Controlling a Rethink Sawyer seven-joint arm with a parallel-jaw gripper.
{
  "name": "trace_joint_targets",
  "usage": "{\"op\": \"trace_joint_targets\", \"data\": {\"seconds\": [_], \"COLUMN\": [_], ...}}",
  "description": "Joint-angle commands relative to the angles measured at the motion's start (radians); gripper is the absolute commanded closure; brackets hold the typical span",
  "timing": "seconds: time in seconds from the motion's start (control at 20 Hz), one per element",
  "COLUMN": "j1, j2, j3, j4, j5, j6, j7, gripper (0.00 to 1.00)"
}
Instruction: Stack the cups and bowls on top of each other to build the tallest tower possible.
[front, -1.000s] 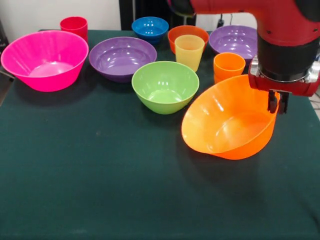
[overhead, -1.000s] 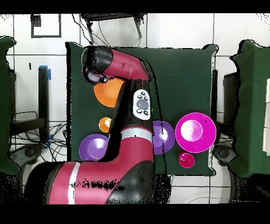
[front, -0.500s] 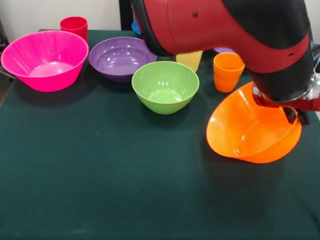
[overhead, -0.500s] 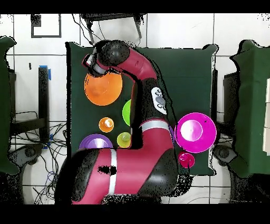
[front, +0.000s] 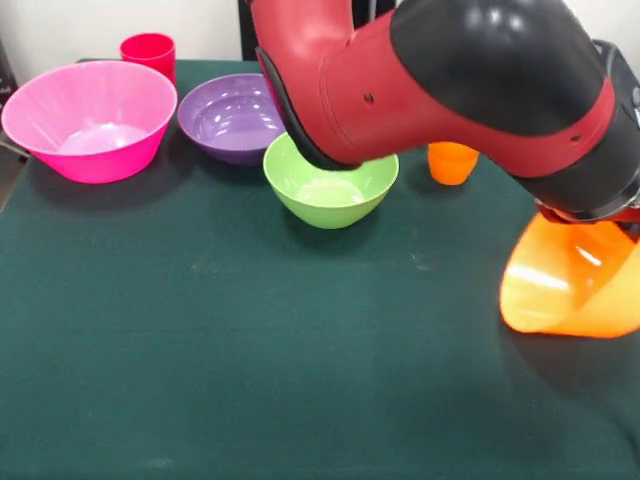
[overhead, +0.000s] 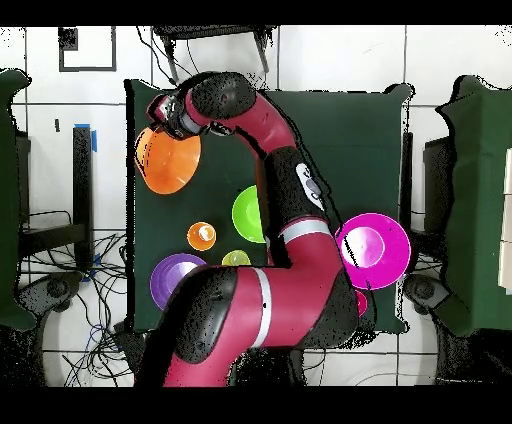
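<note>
The big orange bowl (front: 572, 285) hangs tilted on its side at the right edge of the front view, its lower rim close to the cloth. It also shows in the overhead view (overhead: 166, 162), near the table's left edge. My gripper (overhead: 162, 122) holds it by the rim; the arm hides the fingers in the front view. The big pink bowl (front: 90, 120), red cup (front: 148, 50), a purple bowl (front: 228, 115), the green bowl (front: 328, 190) and the orange cup (front: 452, 162) stand upright. The pale yellow cup (overhead: 236, 259) and the second purple bowl (overhead: 173, 282) show overhead. The blue and orange-red bowls are hidden.
The bulky red and black arm (front: 450, 90) spans the back right of the table and covers the bowls behind it. The dark green table cloth (front: 250, 360) stretches across the near half. The table's edge (overhead: 130, 170) lies right beside the held bowl.
The arm has carried the orange bowl further right in the front view, towards the table's edge, and tipped it more steeply. The other bowls and cups have not moved.
</note>
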Motion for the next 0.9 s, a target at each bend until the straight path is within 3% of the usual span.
{"op": "trace_joint_targets", "data": {"seconds": [0.05, 0.4, 0.7, 0.9], "j1": [-0.037, -0.095, -0.114, -0.136], "j2": [0.085, 0.079, 0.228, 0.253], "j3": [0.243, 0.347, 0.365, 0.420], "j4": [0.051, 0.113, -0.017, 0.008], "j5": [-0.023, -0.035, -0.106, -0.087], "j6": [0.104, 0.111, 0.172, 0.182], "j7": [-0.364, -0.347, -0.436, -0.422], "gripper": [1.00, 1.00, 1.00, 1.00]}}
